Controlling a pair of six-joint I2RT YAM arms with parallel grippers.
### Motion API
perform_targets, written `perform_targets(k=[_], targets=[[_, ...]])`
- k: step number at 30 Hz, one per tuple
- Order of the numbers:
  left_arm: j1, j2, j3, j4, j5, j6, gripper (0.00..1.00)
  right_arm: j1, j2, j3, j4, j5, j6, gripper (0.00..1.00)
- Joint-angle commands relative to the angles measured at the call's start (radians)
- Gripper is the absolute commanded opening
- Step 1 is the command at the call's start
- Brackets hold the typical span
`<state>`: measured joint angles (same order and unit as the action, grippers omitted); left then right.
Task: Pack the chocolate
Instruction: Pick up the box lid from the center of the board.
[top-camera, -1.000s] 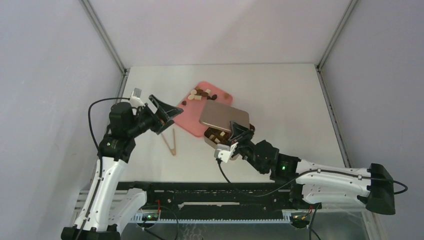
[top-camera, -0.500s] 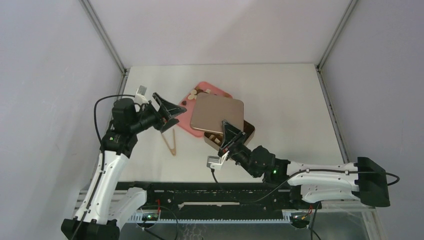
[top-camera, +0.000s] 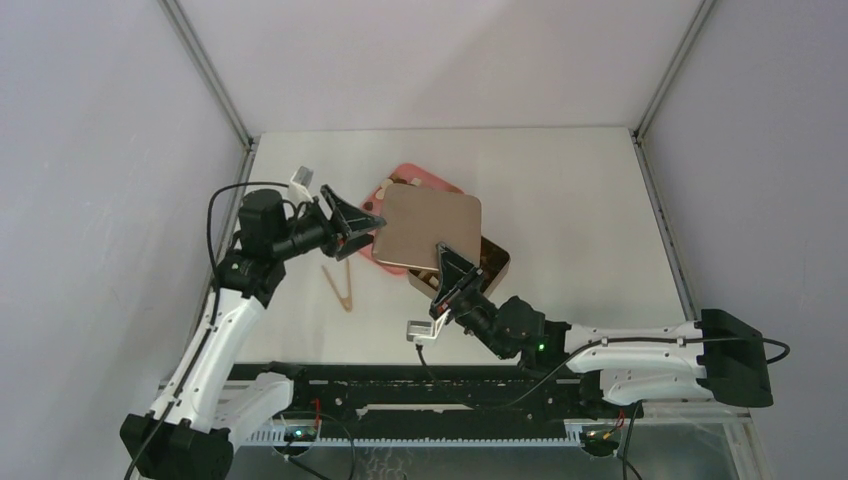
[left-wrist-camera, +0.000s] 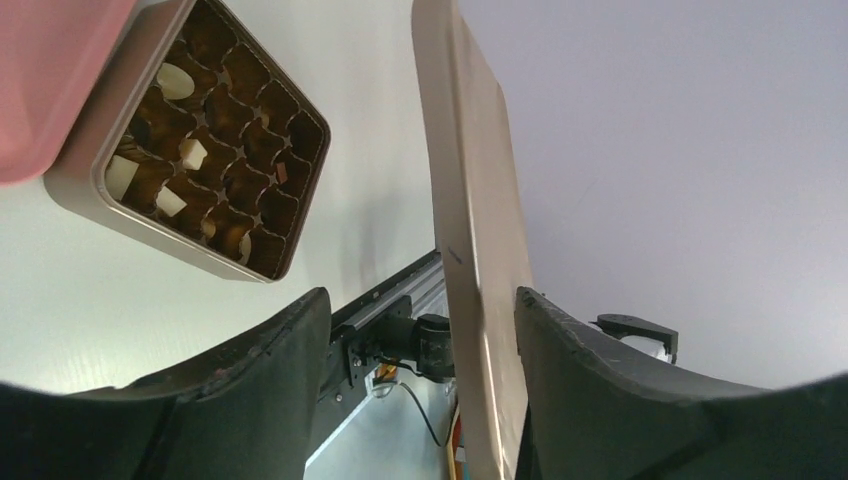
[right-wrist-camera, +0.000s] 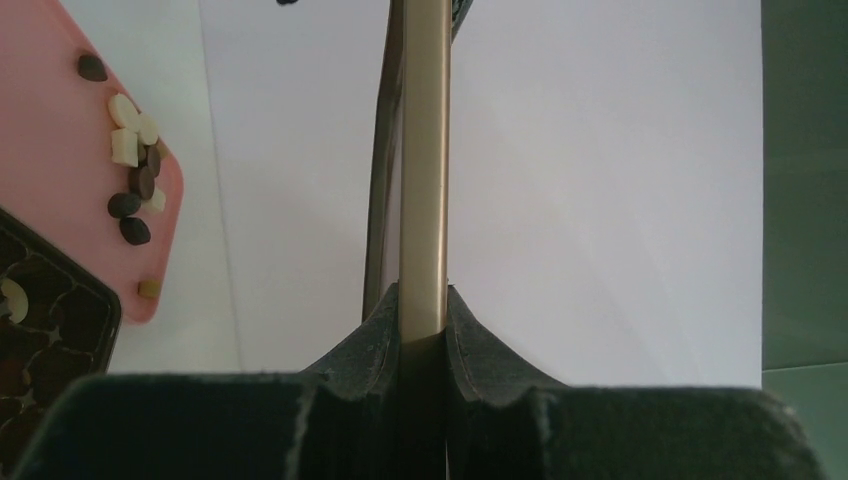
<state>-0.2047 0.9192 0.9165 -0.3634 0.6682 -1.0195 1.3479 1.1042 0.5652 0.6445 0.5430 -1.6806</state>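
Observation:
The tan tin lid (top-camera: 430, 232) hangs tilted above the pink tray (top-camera: 420, 177). My right gripper (top-camera: 447, 270) is shut on its near edge; in the right wrist view the pads (right-wrist-camera: 423, 300) pinch the lid (right-wrist-camera: 423, 150) edge-on. My left gripper (top-camera: 365, 225) is open and straddles the lid's left edge. In the left wrist view the lid (left-wrist-camera: 470, 200) lies close to the right finger with a gap at the left finger (left-wrist-camera: 420, 300). Several chocolate pieces (right-wrist-camera: 135, 190) lie on the tray (right-wrist-camera: 60, 120). More chocolate (left-wrist-camera: 180, 150) sits in the open tin (left-wrist-camera: 120, 215).
The tin (top-camera: 497, 262) sits on the table partly under the lid, with a dark gridded insert. Thin wooden tongs (top-camera: 340, 285) lie left of it, below my left gripper. Grey walls stand on three sides.
My right gripper carried the lid left and lifted it off the tin. My left gripper swung right onto the lid's left edge, and its jaws have narrowed.

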Motion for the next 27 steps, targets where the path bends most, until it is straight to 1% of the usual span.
perform_targets(k=[1,5,7,10,12,17,22,24,27], targets=[[-0.021,0.025,0.046,0.079,0.033,-0.018,0.69,0.019,0.004,0.019,0.084,0.014,-0.028,0.0],[-0.048,0.052,0.053,0.12,0.052,-0.036,0.6,0.021,0.017,0.019,0.088,0.015,-0.027,0.0],[-0.054,0.059,0.055,0.137,0.062,-0.041,0.53,0.021,0.027,0.019,0.094,0.015,-0.023,0.0],[-0.058,0.057,0.05,0.151,0.053,-0.043,0.4,0.017,0.045,0.019,0.094,0.017,-0.002,0.0],[-0.058,0.056,0.04,0.157,0.049,-0.043,0.25,0.011,0.057,0.019,0.086,0.017,0.018,0.0],[-0.057,0.057,0.01,0.194,0.033,-0.051,0.01,0.006,0.077,0.019,0.074,0.034,0.054,0.14],[-0.046,0.066,0.001,0.225,0.023,-0.04,0.0,0.004,0.065,0.019,-0.007,0.064,0.128,0.37],[-0.032,0.072,-0.002,0.233,0.011,-0.028,0.0,0.003,0.053,0.019,-0.045,0.078,0.186,0.49],[-0.004,0.089,-0.007,0.243,0.001,-0.002,0.0,0.006,0.035,0.019,-0.117,0.104,0.271,0.62]])
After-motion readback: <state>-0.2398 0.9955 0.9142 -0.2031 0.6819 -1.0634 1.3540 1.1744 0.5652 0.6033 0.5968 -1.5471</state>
